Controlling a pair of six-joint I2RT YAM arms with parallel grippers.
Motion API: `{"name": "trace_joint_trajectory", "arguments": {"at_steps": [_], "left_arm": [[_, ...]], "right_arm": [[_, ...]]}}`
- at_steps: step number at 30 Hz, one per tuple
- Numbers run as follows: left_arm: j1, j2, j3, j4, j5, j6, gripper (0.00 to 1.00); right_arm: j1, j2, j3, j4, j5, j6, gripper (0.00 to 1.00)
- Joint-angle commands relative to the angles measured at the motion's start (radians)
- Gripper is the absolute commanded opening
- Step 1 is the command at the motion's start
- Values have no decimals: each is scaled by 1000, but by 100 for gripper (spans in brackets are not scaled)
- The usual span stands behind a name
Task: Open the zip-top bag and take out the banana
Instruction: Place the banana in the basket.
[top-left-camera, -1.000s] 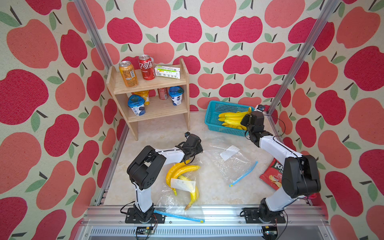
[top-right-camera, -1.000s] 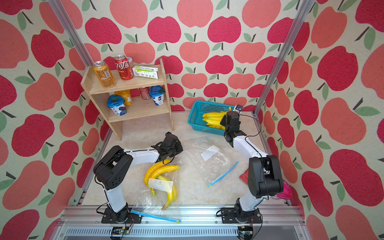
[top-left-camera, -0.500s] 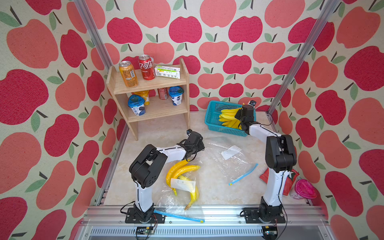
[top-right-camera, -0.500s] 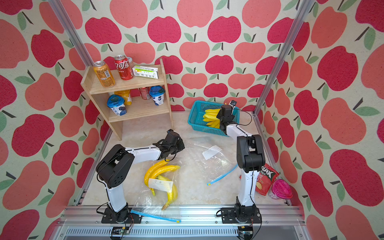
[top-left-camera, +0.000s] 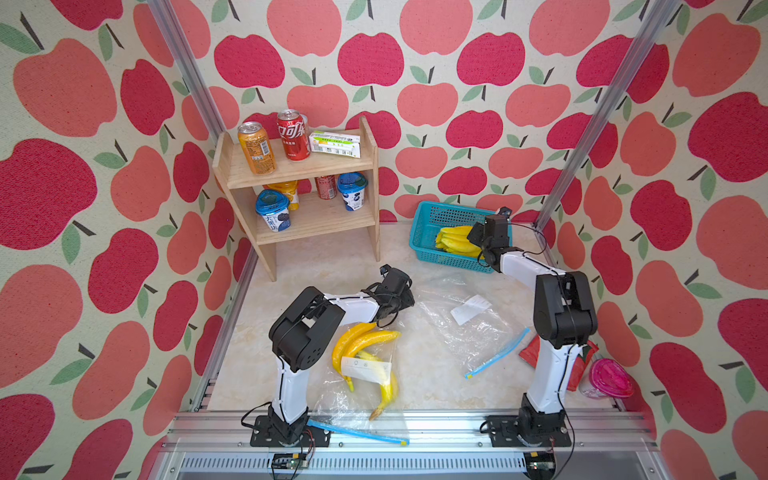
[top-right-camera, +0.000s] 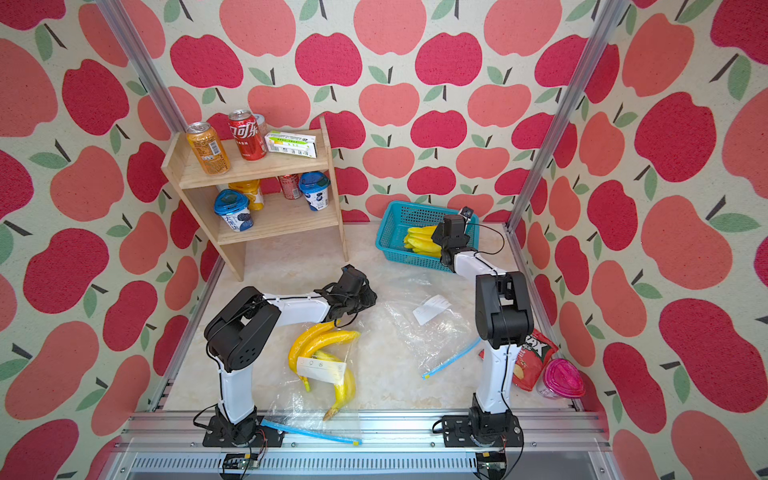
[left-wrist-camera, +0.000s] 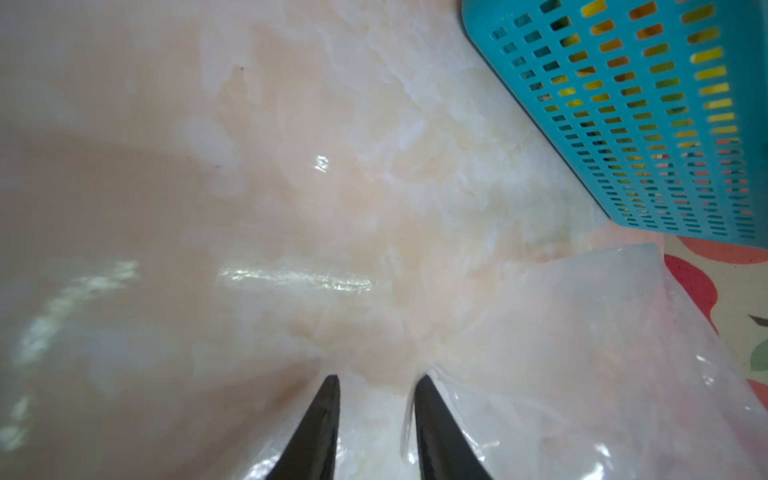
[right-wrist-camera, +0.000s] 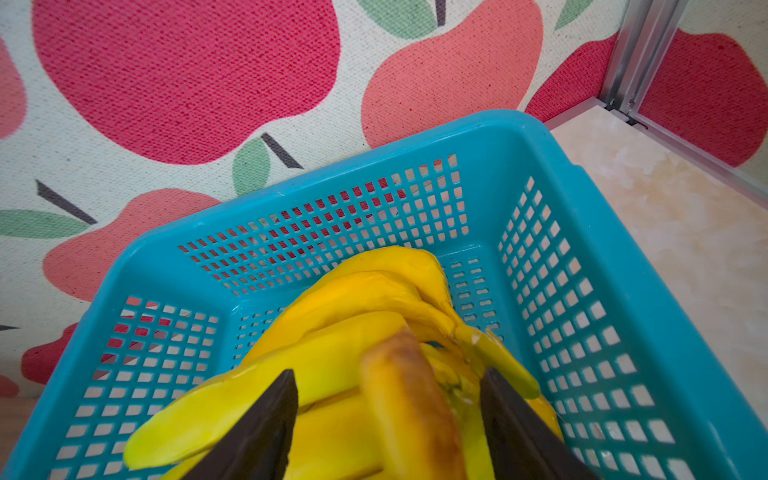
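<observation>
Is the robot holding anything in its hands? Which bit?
Nothing, it seems. The right hand is open around the banana stem in the basket; the left hand is open by the bag.

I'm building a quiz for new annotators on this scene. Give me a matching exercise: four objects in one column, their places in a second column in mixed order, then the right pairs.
Objects
1. orange can
2. teal basket
3. empty zip-top bag
4. pink-lidded cup

Places
a. flat on the table, nothing inside
b. near edge, beside the red snack bag
c. top board of the wooden shelf
d. back corner by the wall, bananas inside

Pairs: 1-c, 2-d, 3-a, 4-b
</observation>
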Motion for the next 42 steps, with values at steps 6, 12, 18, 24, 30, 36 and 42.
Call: {"name": "trace_joint_trajectory", "arguments": {"at_steps": [6, 12, 18, 24, 30, 36, 42], "left_arm": [[5, -151, 19, -86, -85, 101, 79], [18, -278, 5, -167, -151, 192, 97], [75, -530, -59, -318, -230, 344, 97], [253, -850, -144, -563, -153, 458, 97], [439, -1017, -252, -724, 93, 431, 97], [474, -1072, -389, -746, 296, 389, 88], [462, -1120, -499, -687, 374, 373, 88]], "right_arm": [[44, -218, -40, 33, -44, -101, 87], [135, -403, -110, -53, -50, -181, 89], [226, -590, -225, -253, -203, -161, 89], [388, -700, -344, -480, -394, -27, 87], [502, -779, -545, -467, -517, 128, 82], [614, -717, -621, -430, -661, 216, 84], [668, -640, -714, -216, -726, 343, 86]]}}
